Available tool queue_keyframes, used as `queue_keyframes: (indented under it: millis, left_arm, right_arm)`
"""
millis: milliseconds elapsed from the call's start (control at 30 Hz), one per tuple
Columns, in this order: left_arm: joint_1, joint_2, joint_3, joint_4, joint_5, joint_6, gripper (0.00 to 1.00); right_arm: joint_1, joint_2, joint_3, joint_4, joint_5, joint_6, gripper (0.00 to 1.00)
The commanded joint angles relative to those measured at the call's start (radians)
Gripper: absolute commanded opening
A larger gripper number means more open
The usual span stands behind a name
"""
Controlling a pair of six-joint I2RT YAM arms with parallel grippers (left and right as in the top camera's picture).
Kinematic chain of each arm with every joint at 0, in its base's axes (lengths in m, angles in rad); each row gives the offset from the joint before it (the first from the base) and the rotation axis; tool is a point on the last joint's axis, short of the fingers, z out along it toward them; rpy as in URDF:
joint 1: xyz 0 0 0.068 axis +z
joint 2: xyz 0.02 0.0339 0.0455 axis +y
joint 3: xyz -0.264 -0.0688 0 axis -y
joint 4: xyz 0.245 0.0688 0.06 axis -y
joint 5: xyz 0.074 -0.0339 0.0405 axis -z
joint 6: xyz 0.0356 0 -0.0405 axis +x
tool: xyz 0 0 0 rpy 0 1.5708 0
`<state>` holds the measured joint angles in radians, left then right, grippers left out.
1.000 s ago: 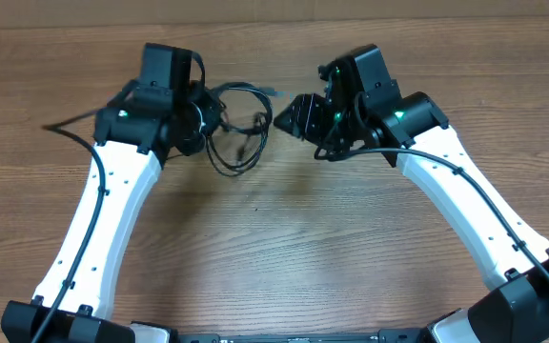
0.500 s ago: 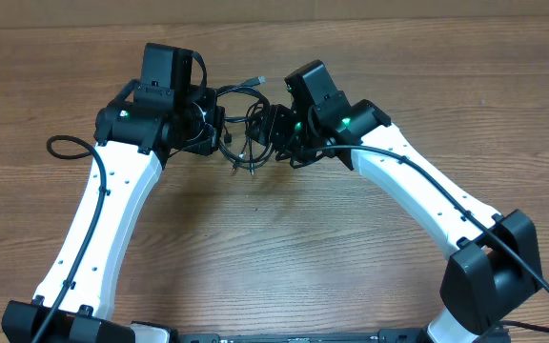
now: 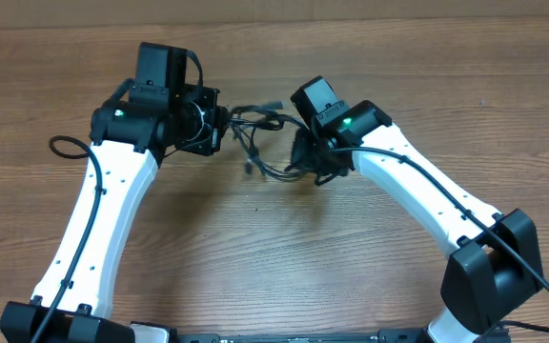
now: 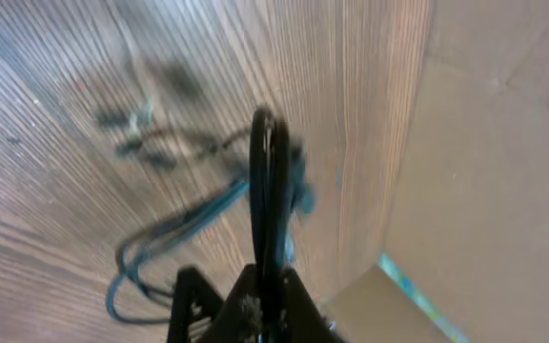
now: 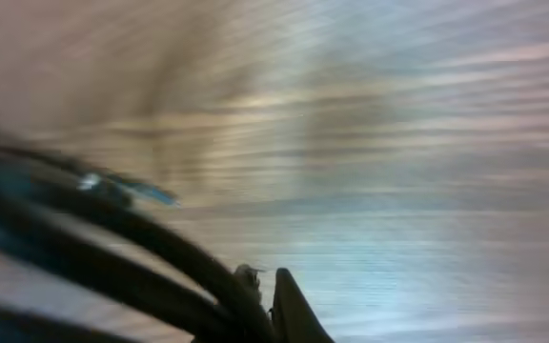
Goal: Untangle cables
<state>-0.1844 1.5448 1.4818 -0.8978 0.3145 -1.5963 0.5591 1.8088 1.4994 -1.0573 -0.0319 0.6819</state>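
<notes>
Black left fingers (image 4: 264,191): mine, pressed together into one thin edge. In the overhead view they are closed on strands of the cables (image 3: 260,133), which converge at the tips.
Right fingers (image 3: 305,160): mine, also closed. In the right wrist view a dark strand runs straight into them, though that view is heavily blurred.
Cables: thin black wires bunched in loose loops. They span the gap between my two sets of fingers, over the far middle of the surface.
Plug end (image 3: 273,98): small and grey, at the far side of the bunch.
Left wrist view: the strands show only as bluish-dark smears beside the fingers, too blurred for detail.
Arms (image 3: 112,205): white links with black wrist housings, angled inward from the near corners.
Arm lead (image 3: 60,145): a thicker black cable curling off the outer side of my left arm.
Surface (image 3: 255,248): brown wood grain.
</notes>
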Motion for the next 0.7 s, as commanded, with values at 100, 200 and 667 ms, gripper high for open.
queue_keyframes:
  millis: [100,200,667]
  left_arm:
    - [0.122,-0.011,0.013,0.008,-0.055,0.097,0.04]
    - [0.158,-0.011,0.013,-0.003,-0.066,0.14,0.04]
    - [0.153,-0.011,0.013,-0.035,-0.091,0.688,0.07]
  right_arm:
    - [-0.121,0.0,-0.007,-0.145,0.266,-0.048,0.04]
    - [-0.18,0.0,-0.007,-0.153,0.293,-0.05,0.04]
    - [-0.238,-0.032,0.031,-0.097,-0.296,-0.567,0.04]
